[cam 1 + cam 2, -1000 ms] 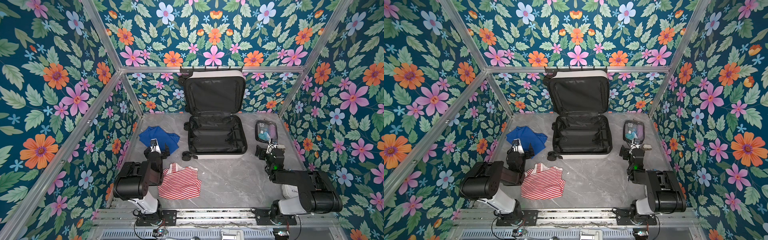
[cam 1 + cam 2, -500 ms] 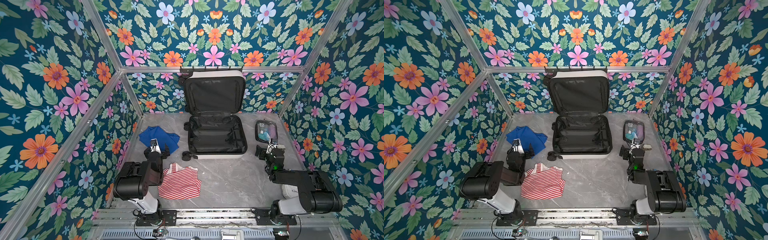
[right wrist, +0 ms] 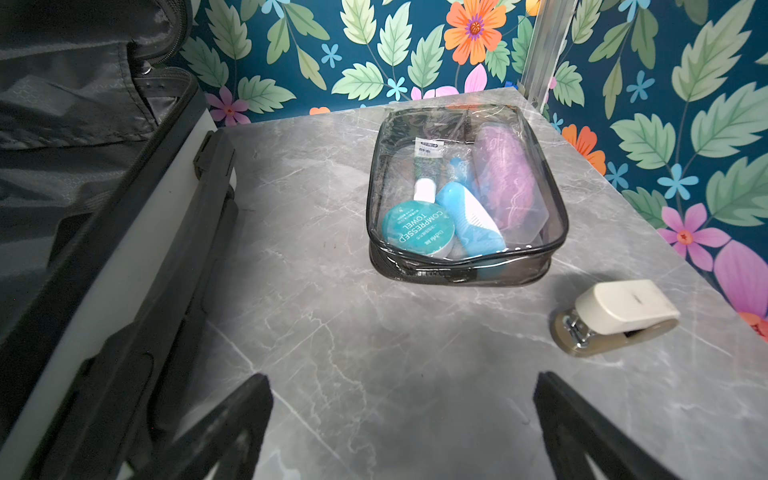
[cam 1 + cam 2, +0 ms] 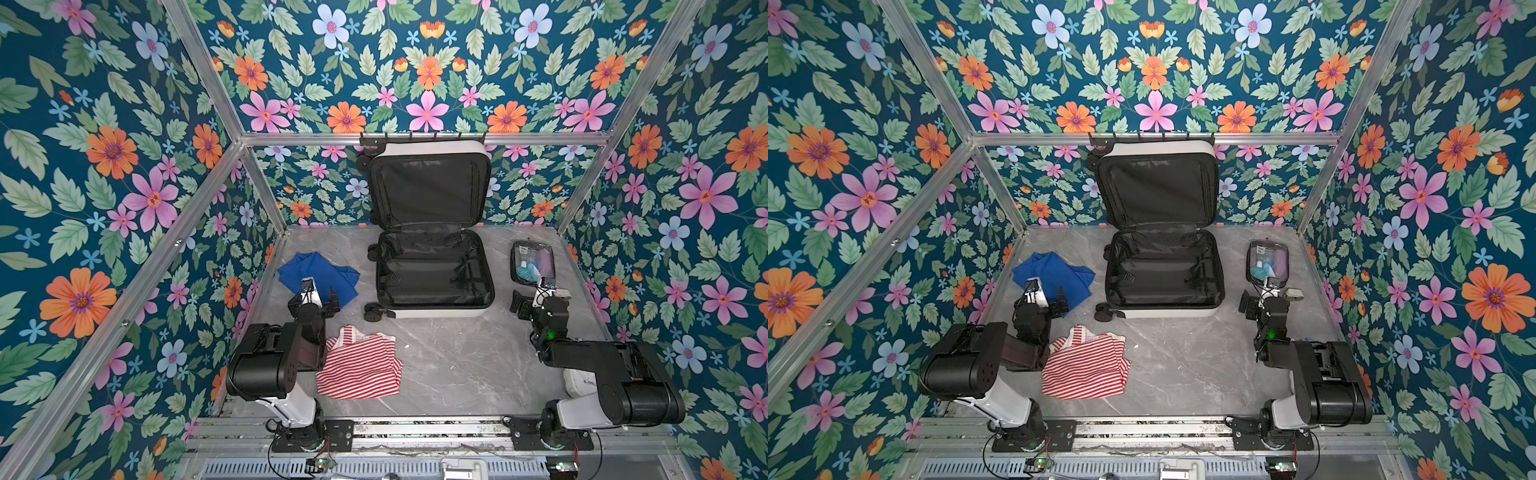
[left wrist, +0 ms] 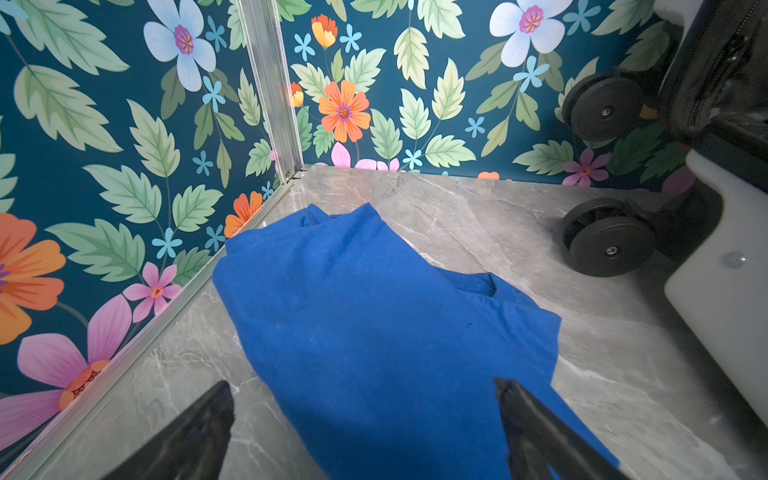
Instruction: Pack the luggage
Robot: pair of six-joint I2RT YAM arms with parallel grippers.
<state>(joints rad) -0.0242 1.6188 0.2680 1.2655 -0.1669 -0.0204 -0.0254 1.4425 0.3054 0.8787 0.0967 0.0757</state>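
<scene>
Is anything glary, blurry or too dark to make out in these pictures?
Right wrist view: glare streaks the clear pouch on top. Left wrist view: blue shirt sharp, left fingers soft at the frame edge. Both top views: luggage lining very dark, little detail.

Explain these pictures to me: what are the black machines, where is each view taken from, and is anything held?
Two robot arms stand at the near edge of a grey table. Both top views look down on everything from one overhead camera pair; each wrist view comes from a camera on an arm, looking past its claw. The luggage lies open and empty at the back, lid upright. A blue garment and a red-striped garment lie left of it, a clear toiletry pouch and a small stapler to its right. The left claw is open by the blue garment, the right claw open short of the pouch. Nothing is held.
</scene>
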